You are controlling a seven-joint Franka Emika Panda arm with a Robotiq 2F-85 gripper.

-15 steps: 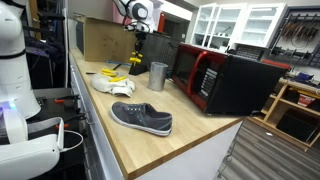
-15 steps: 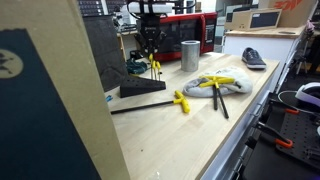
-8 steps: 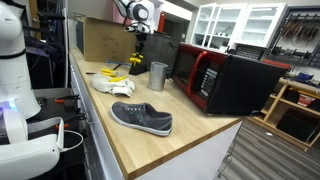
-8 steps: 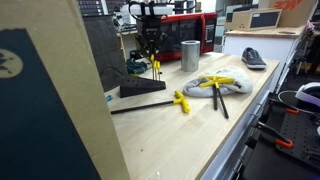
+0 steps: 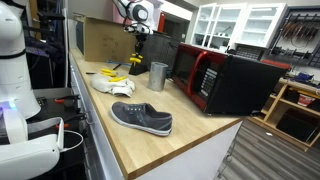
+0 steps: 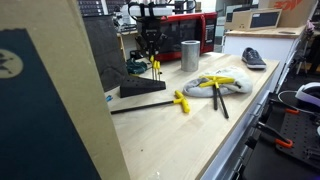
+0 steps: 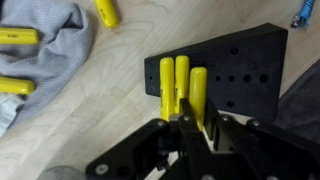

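The claw (image 7: 192, 128) is pinched shut on a yellow-handled tool (image 7: 198, 88) standing in the black holder block (image 7: 250, 60), with two seated tools (image 7: 167, 80) just beside it at nine o'clock. The slotting looks partway done: loose tools (image 7: 18, 85) lie on the gray cloth (image 7: 60, 45) at ten o'clock, not yet in the block.

The arm (image 5: 126, 8) reaches in from up high, and the wrist (image 5: 140, 14) hangs pretty much straight down over the black block (image 7: 245, 60) in both exterior views. The claw (image 7: 200, 122) points down at one end of that block, fingers (image 7: 216, 130) pinched in tight on a yellow handle (image 7: 198, 90) standing in it. There's barely any gap between them.
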